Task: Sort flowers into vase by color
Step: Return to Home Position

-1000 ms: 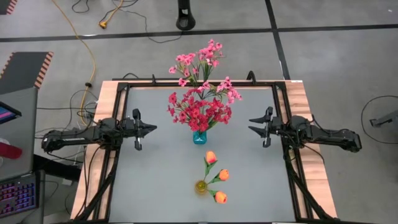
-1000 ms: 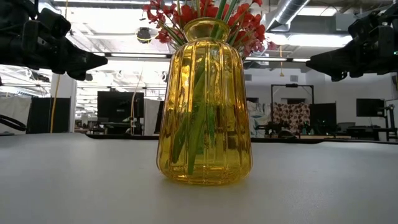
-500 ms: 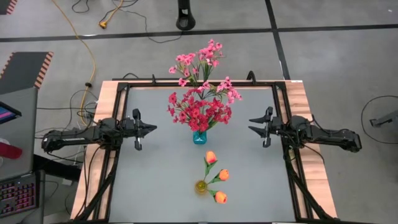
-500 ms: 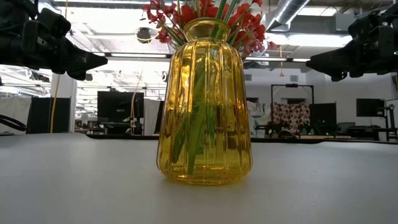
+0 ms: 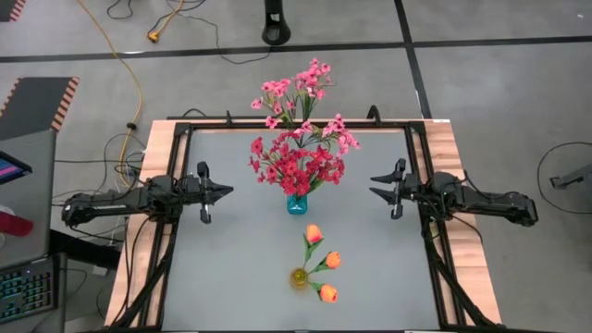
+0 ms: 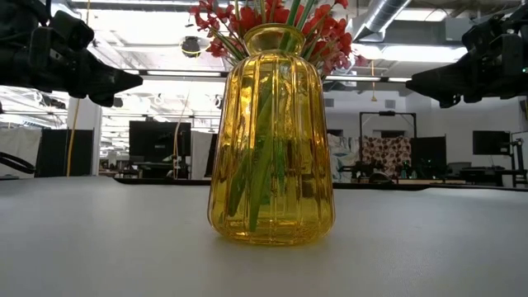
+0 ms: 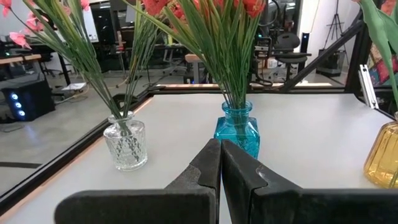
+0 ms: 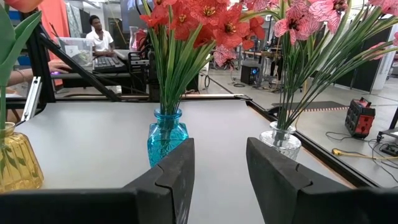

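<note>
Three vases stand on the grey table. A blue vase [image 5: 296,204] in the middle holds red flowers [image 5: 296,166]. A clear vase [image 7: 125,142] nearer the far edge holds pink sprays [image 5: 301,91]. A yellow vase [image 5: 299,277] near the near edge holds three orange tulip buds [image 5: 326,261]; it fills the low view [image 6: 272,136]. My left gripper [image 5: 227,191] hovers left of the blue vase, shut and empty [image 7: 220,148]. My right gripper [image 5: 373,185] hovers to the vase's right, open and empty [image 8: 219,149].
Black frame rails [image 5: 415,139] run along the table's left, right and far edges. Bare grey tabletop [image 5: 231,259] lies between each gripper and the vases. A person [image 8: 96,37] sits at a desk in the room beyond the table.
</note>
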